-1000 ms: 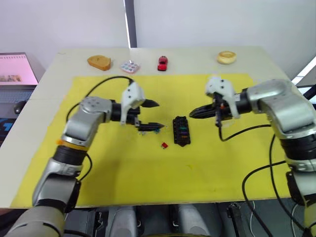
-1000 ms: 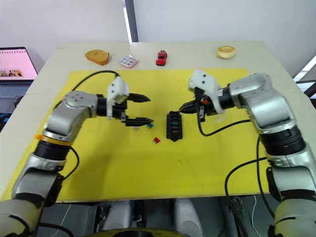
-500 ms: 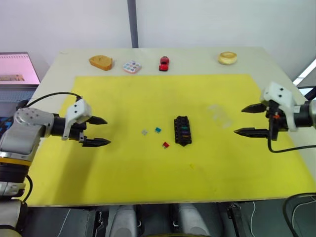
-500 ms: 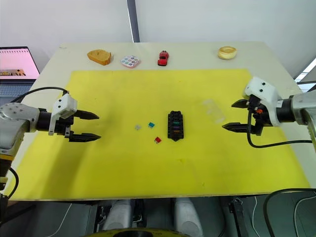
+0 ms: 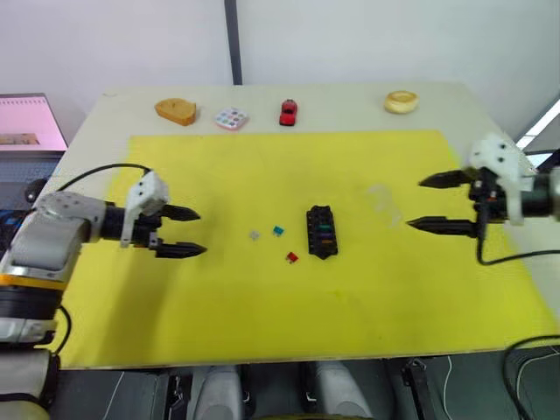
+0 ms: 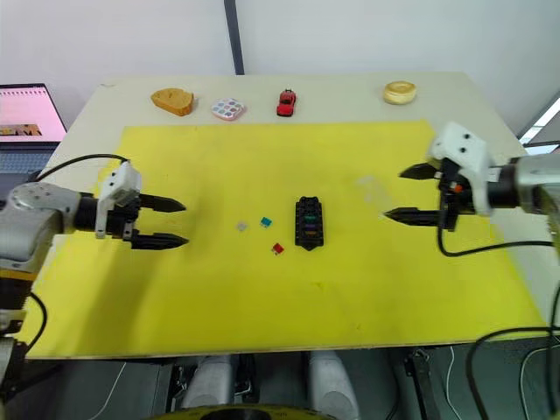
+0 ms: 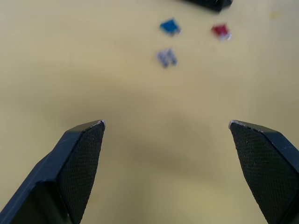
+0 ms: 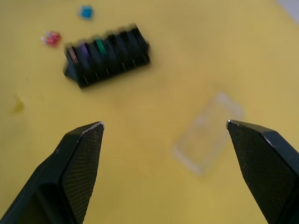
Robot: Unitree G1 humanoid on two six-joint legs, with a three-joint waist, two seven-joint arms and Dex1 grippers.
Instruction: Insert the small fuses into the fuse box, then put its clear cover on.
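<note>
The black fuse box (image 5: 321, 231) sits in the middle of the yellow mat (image 5: 262, 315), with green, purple and amber fuses in its slots (image 8: 99, 45). Three loose fuses lie just left of it: grey (image 5: 255, 234), teal (image 5: 278, 231) and red (image 5: 291, 257). The clear cover (image 8: 207, 133) lies flat on the mat to the right of the box. My left gripper (image 5: 187, 231) is open and empty, well left of the loose fuses. Open and empty too, my right gripper (image 5: 429, 202) hovers just right of the cover.
Along the table's far edge (image 5: 332, 92) lie a tan wedge (image 5: 176, 110), a small round paint palette (image 5: 231, 118), a red toy car (image 5: 288, 111) and a tape roll (image 5: 401, 101). A monitor (image 5: 31, 122) stands off the table's left side.
Both arms swung out from the box to the mat's sides, then crept slightly back inward. The right gripper went from shut to open. The cover came into full view.
</note>
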